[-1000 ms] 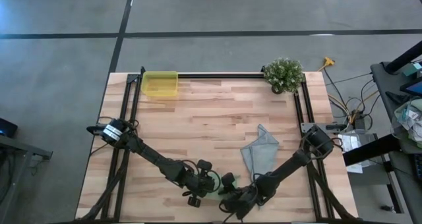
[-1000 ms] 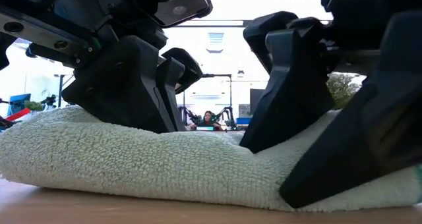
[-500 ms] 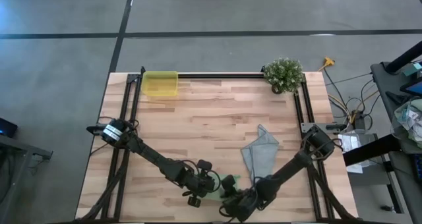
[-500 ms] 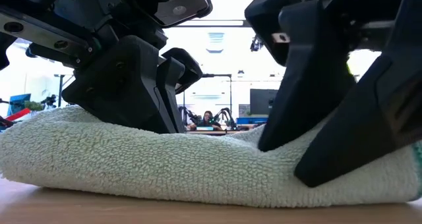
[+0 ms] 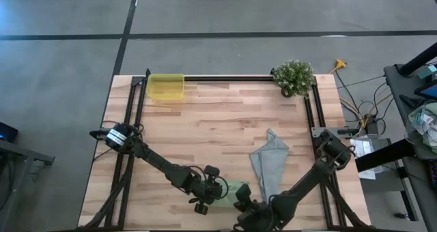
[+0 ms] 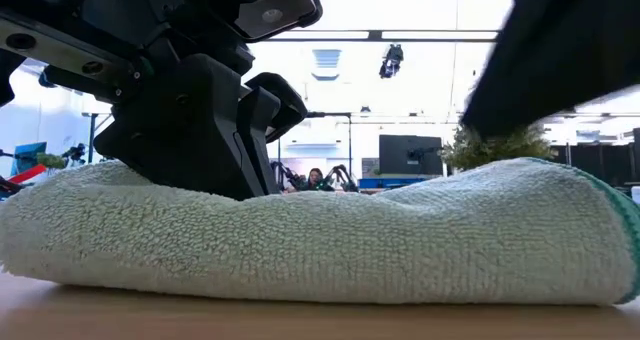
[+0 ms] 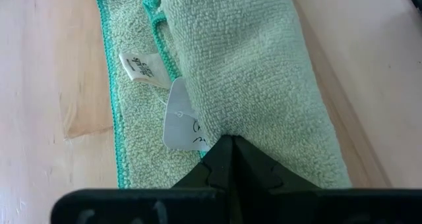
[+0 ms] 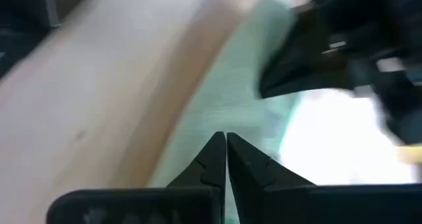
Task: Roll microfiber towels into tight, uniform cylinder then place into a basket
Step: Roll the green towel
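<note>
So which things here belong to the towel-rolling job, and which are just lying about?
Job:
- light green rolled microfibre towel, pinned by the left gripper
- grey-blue crumpled cloth towel
- translucent yellow plastic basket
- right gripper, off the roll

Lying about:
- leafy green potted plant
- yellow-ended cable

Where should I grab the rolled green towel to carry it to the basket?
Grip the green towel across its middle, coming from above with fingers spanning the roll. It lies as a low sideways cylinder, with a loose tagged flap beneath. The left gripper presses one long edge near the middle.
</note>
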### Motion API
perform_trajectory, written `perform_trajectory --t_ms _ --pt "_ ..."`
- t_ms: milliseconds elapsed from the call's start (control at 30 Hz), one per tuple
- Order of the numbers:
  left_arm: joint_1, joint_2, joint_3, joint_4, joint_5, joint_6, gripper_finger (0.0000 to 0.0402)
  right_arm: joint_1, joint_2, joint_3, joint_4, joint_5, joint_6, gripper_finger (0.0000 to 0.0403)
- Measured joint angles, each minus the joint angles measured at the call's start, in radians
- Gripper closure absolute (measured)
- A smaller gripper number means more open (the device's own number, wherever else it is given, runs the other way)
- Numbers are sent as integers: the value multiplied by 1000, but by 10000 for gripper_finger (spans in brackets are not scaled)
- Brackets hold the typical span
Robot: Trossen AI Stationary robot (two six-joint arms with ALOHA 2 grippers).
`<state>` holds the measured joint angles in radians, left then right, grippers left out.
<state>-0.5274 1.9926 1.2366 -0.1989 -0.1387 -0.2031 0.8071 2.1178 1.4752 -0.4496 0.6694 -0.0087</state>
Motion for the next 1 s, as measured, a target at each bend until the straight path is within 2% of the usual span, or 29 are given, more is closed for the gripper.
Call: perform_trajectory --t_ms 100,367,600,800,1000 --pt "0 0 0 0 0 0 402 14 0 8 16 61 -53 394" --pt "0 0 0 1 0 0 402 -51 10 -36 104 57 -150 394" --pt "0 0 0 2 0 0 402 -128 17 -49 180 -129 -173 394" --pt "-2 0 0 3 0 7 402 -138 17 -102 238 -153 -173 394" --pt "-2 0 0 5 -16 4 402 -148 16 -163 352 -236 -176 394"
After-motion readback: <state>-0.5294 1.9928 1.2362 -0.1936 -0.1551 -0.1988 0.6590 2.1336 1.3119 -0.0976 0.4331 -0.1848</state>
